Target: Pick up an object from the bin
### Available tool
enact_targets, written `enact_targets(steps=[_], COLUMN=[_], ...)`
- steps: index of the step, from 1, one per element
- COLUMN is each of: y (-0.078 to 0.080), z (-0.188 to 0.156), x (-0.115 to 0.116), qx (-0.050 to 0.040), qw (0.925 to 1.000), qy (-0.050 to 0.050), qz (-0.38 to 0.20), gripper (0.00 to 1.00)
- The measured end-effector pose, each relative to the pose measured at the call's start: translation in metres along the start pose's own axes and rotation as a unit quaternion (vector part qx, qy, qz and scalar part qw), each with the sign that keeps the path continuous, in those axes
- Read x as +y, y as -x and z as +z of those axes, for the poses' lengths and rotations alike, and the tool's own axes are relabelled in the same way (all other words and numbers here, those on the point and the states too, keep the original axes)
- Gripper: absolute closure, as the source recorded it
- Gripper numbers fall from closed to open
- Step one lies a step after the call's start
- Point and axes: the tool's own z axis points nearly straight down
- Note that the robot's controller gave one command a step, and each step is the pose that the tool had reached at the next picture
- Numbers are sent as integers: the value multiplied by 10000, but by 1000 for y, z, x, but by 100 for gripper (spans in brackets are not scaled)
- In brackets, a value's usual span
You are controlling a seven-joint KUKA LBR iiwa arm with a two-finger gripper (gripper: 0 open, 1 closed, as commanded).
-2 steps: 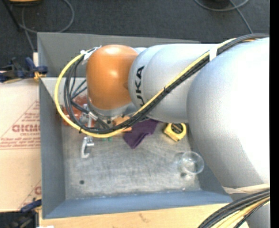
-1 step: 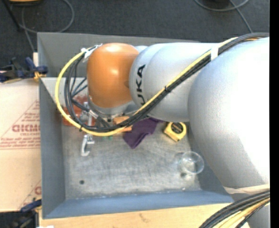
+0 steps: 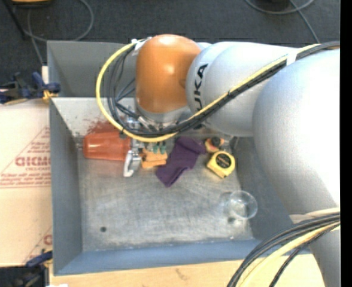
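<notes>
My gripper (image 3: 130, 162) hangs low in the back left part of the bin, under the orange wrist cover. Its metal tip sits right beside the open end of an orange-red plastic cup (image 3: 101, 146) that lies on its side. A small orange and green thing (image 3: 155, 155) lies just right of the tip, partly hidden by the wrist. I cannot tell whether the tip touches either of them. A crumpled purple cloth (image 3: 179, 159) lies further right.
A yellow tape measure (image 3: 221, 163) lies right of the cloth, with a small orange piece (image 3: 214, 143) behind it. A clear glass cup (image 3: 239, 205) stands near the front right. The arm covers the bin's back right.
</notes>
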Motion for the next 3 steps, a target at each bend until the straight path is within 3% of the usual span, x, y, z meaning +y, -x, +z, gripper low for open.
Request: enact_targets(steps=[1,2,3], y=[19,11,10], z=[17,62,68], x=[-21,-5,-4], qx=[-19,-38,-21], qw=[9998,9999,10000], qy=[-26,-2,14], qz=[179,-95,-1], gripper=[0,0,0])
